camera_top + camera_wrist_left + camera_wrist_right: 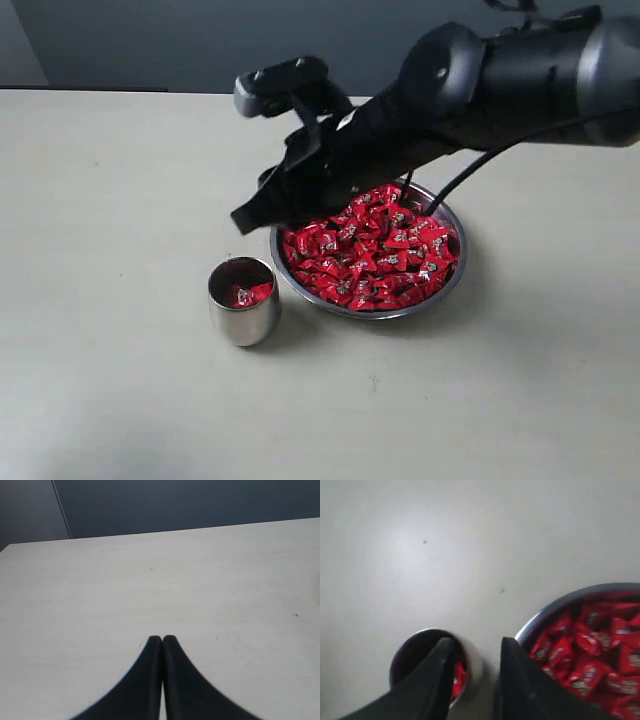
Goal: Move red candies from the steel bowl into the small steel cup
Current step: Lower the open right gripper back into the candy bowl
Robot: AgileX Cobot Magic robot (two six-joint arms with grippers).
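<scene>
Red candies in the small steel cup, eight o'clock from the steel bowl, lie under the right gripper's parted, empty jaws. Left gripper closed.

1. Your left gripper shows two black fingers meeting tip to tip, pressed together along their length.
2. Under it you see the pale table, marked with a few faint specks.
3. Past the table's far edge stands a dark wall.
</scene>
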